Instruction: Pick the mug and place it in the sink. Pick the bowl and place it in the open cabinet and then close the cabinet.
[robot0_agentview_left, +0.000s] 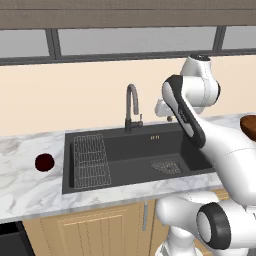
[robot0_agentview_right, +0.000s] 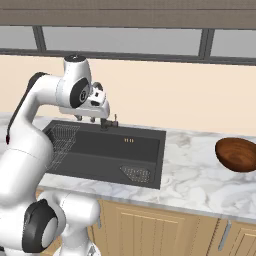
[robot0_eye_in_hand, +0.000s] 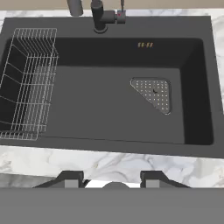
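The small dark red mug (robot0_agentview_left: 44, 162) stands on the marble counter left of the sink (robot0_agentview_left: 130, 152). On the counter to the sink's right lies the wide reddish-brown bowl (robot0_agentview_left: 248, 125) (robot0_agentview_right: 236, 154). My gripper (robot0_agentview_left: 169, 117) (robot0_agentview_right: 86, 120) (robot0_eye_in_hand: 113, 178) hangs high at the sink's front edge, well short of the faucet, and points down. It is open, with nothing between its fingers. Both mug and bowl are well apart from it. The cabinet is out of view.
A dark gooseneck faucet (robot0_agentview_left: 131, 107) (robot0_eye_in_hand: 99, 17) rises at the sink's back edge, across the basin from my hand. A wire rack (robot0_agentview_left: 91, 160) (robot0_eye_in_hand: 26, 83) fills the basin's left part, and a drain (robot0_agentview_left: 166, 166) (robot0_eye_in_hand: 155, 92) sits at its right. Tan lower cabinets (robot0_agentview_right: 150, 225) run under the counter.
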